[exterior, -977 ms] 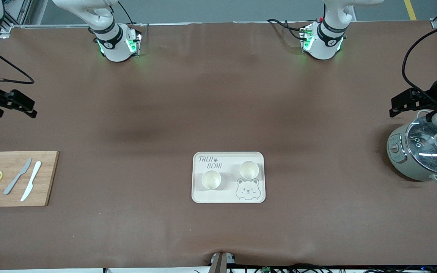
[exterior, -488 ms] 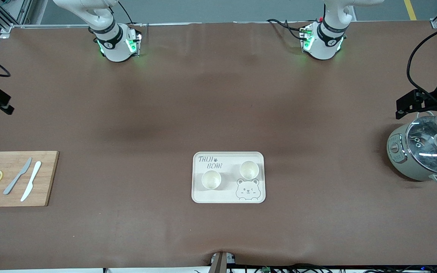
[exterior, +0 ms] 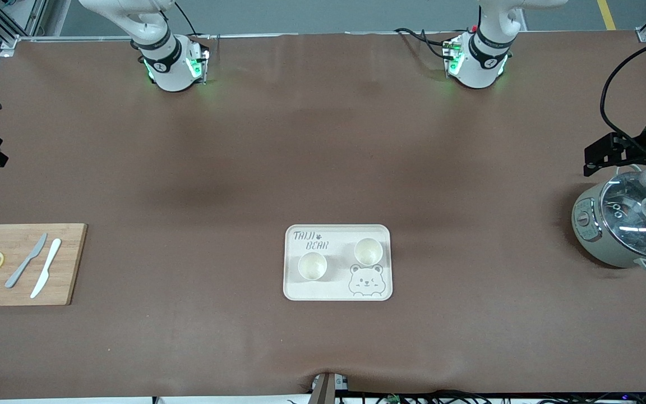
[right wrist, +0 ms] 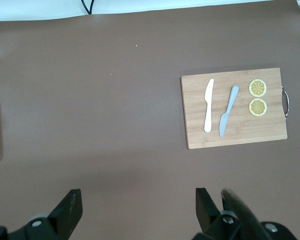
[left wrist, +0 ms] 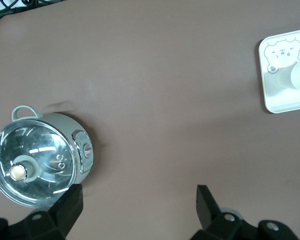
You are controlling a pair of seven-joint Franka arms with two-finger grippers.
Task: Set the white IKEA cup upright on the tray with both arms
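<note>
Two cups (exterior: 312,265) (exterior: 368,251) stood upright on the tray (exterior: 337,294), so the task looked done. The left gripper (left wrist: 136,204), spread empty, hung above the pot (exterior: 626,226); the right gripper (right wrist: 135,204), also spread empty, hung over bare surface (exterior: 323,140).

You see a matt brown table cover (exterior: 244,140), smooth apart from faint creases. The tray (exterior: 296,287) looks like matt cream plastic, and the two cups (exterior: 312,265) on it have a smooth, slightly glossy finish. The cutting board (exterior: 70,264) shows pale wood grain; on it lie a light blue-grey plastic knife (exterior: 26,261) and a white plastic knife (exterior: 46,267). The cooker (exterior: 595,238) has a satin grey-green shell and a glossy glass lid (exterior: 634,216) with reflections.
</note>
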